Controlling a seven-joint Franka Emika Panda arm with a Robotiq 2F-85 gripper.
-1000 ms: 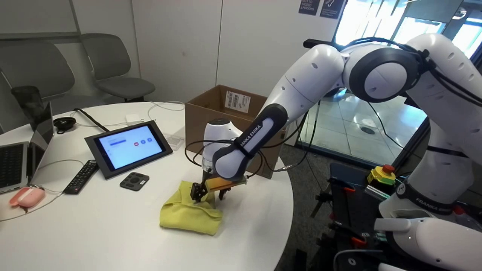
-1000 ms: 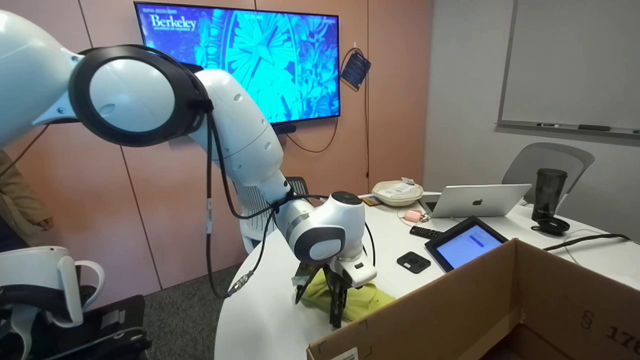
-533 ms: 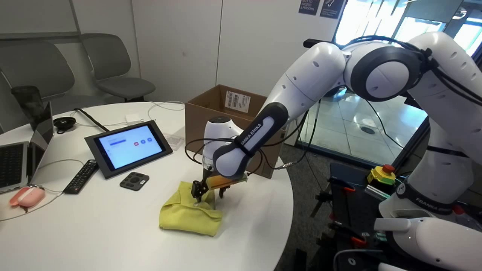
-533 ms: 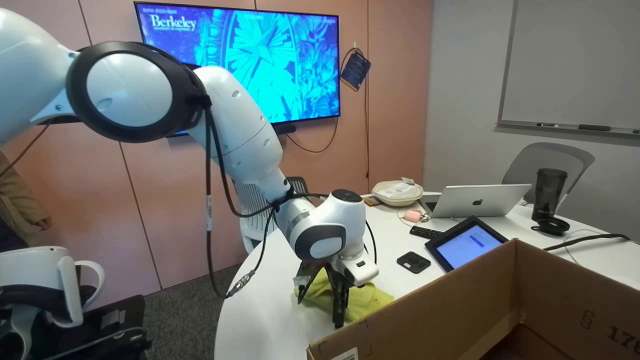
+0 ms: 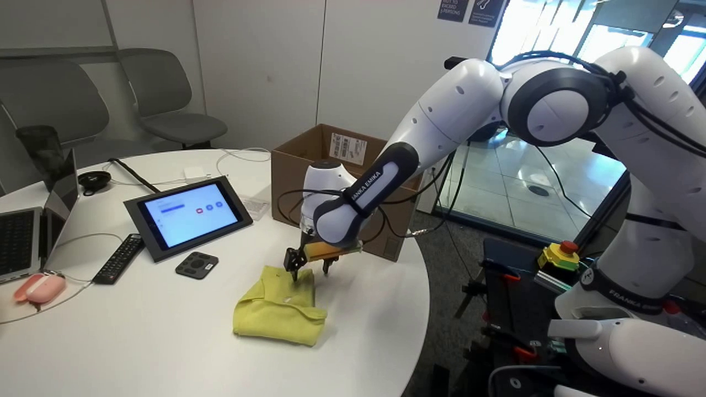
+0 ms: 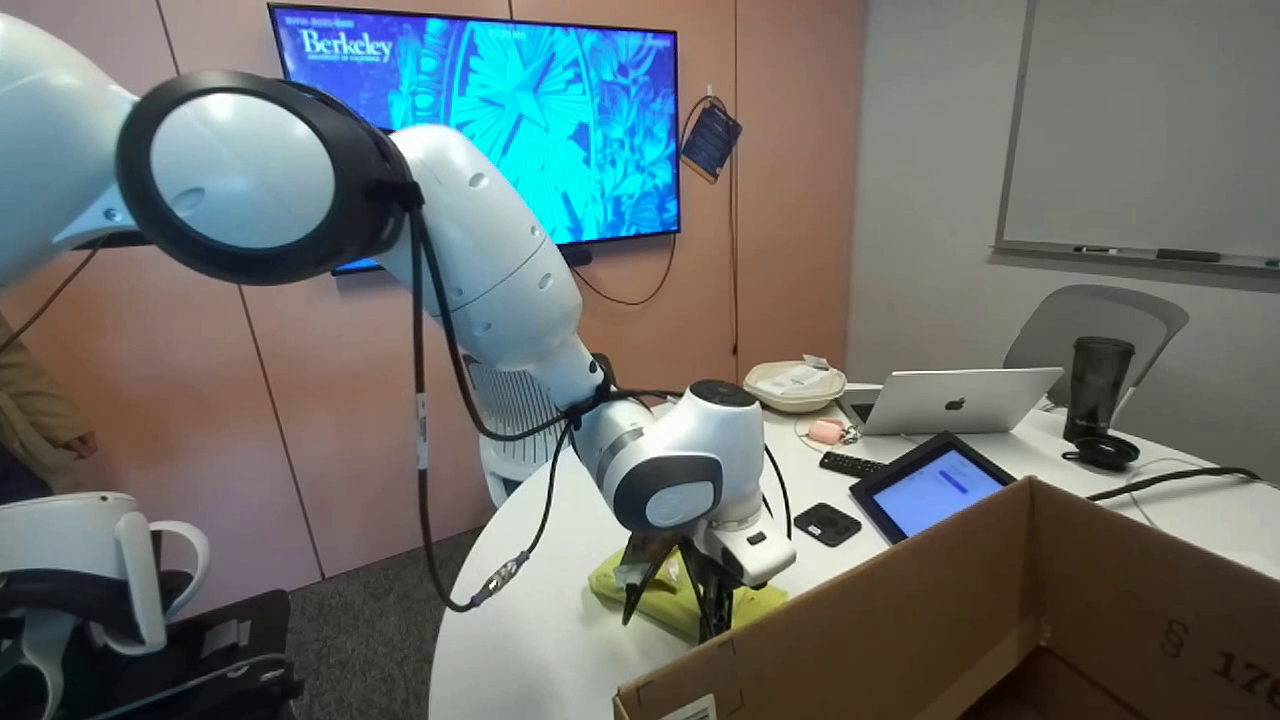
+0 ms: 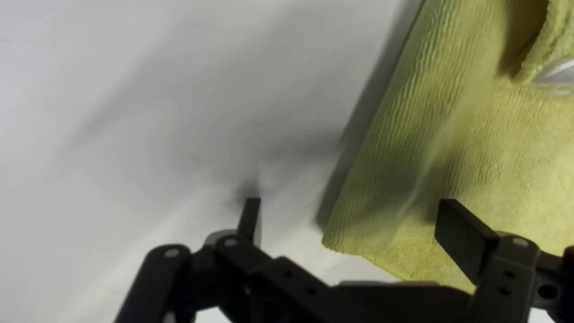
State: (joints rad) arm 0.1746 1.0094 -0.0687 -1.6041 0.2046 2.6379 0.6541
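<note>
Straddles an edge of yellow cloth (image 7: pixel 475 148), frame right, with empty gripper (image 7: pixel 350 211) spread wide; could rumple it if swept low.

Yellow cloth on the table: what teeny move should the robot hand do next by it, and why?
I'd probably lift the hand a little, straight up. In the wrist view it's open and empty, its fingers apart, one over the yellow cloth, the other over the table. Sliding sideways this low might drag the folds.
</note>
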